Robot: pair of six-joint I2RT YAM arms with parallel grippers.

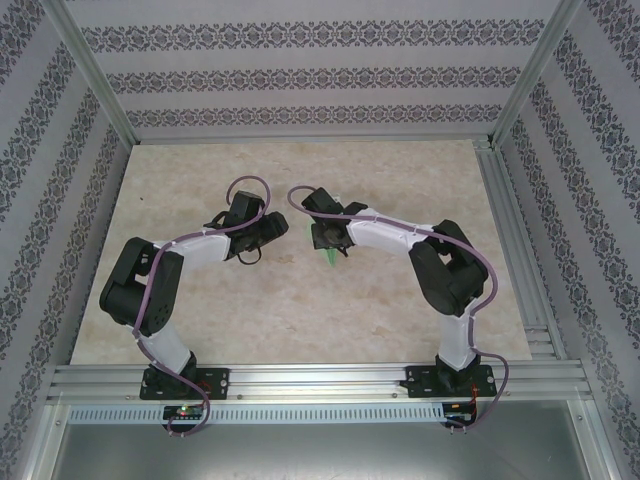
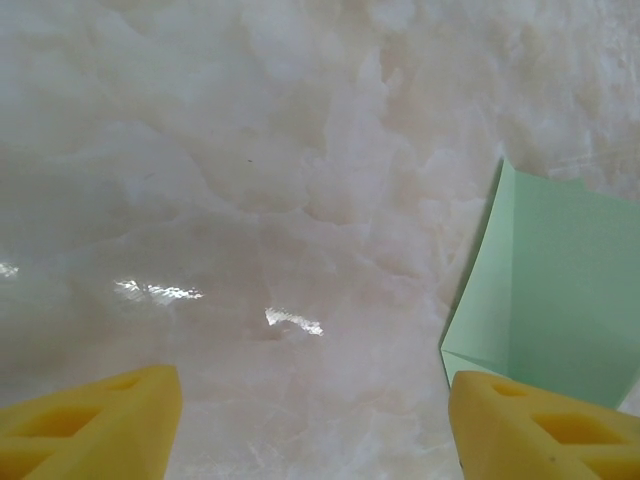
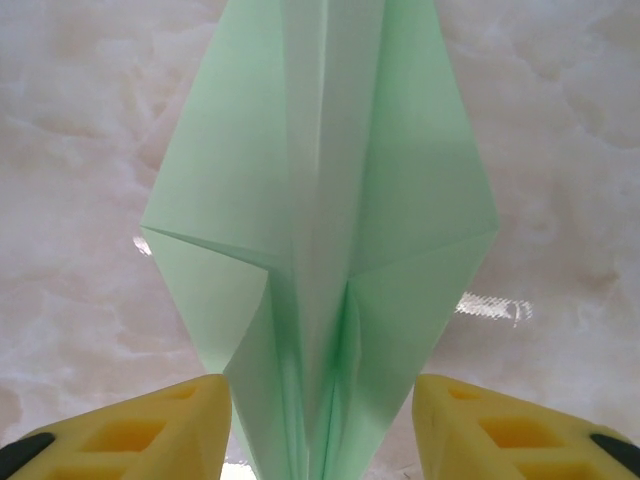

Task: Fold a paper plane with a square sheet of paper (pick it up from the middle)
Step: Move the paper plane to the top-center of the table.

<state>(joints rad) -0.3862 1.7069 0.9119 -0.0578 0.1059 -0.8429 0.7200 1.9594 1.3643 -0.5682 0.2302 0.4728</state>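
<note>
Mid-worktop (image 1: 300,320), the two arms bend in toward each other. The plane (image 3: 320,200) – mint-green, with a long centre crease – sits between the yellow fingers (image 3: 150,430) of the right tool (image 3: 320,430), its edges reaching both pads. The fingers stand apart, but I cannot tell whether they press it. Just to the left, the left tool (image 2: 315,420) is wide apart over bare marble, and the plane's edge shows beside its right finger.
</note>
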